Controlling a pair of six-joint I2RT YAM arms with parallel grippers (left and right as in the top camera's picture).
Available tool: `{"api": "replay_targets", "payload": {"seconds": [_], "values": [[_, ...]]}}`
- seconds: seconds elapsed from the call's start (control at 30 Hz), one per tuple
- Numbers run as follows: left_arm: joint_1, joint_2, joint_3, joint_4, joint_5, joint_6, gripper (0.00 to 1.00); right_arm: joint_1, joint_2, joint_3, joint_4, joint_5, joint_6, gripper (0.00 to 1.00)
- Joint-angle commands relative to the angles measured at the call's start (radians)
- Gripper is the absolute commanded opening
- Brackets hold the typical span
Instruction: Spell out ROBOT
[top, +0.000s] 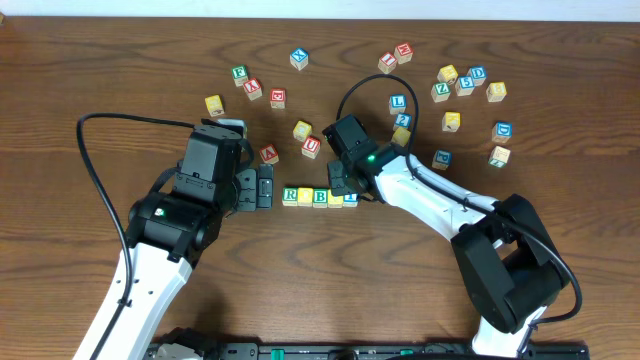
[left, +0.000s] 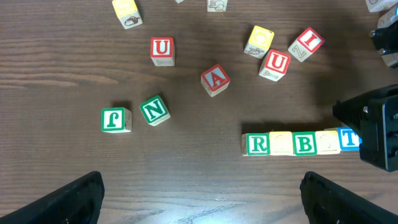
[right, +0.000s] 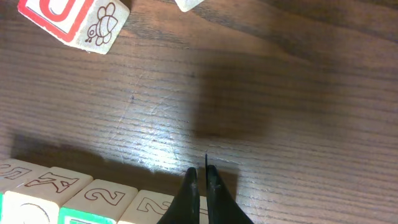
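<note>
Row of five small wooden alphabet cubes (top: 320, 197) (green R, yellow, green B, yellow, blue T) lies mid overhead frame, long axis left-right — right gripper (right: 201, 174), closed and empty, at its T end, nearer than the wide-open left gripper (top: 262, 188).

Bright, even light from overhead, with short soft shadows on the wooden table (top: 100, 60). Right wrist view: a pale glare patch on the wood, a smudgy dark shadow beside it, and the cube row (right: 93, 196) throws a dark band along its far edge. Left wrist view is sharp.
</note>
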Motion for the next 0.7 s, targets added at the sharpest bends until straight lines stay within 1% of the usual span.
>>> {"api": "replay_targets", "payload": {"seconds": [0.0, 0.67], "values": [[0.001, 0.000, 0.002, -0.003, -0.013, 0.003, 0.99, 0.008, 0.009, -0.023, 0.000, 0.013, 0.032, 0.01], [0.001, 0.000, 0.002, -0.003, -0.013, 0.003, 1.00, 0.008, 0.009, -0.025, -0.023, 0.013, 0.047, 0.01]]}}
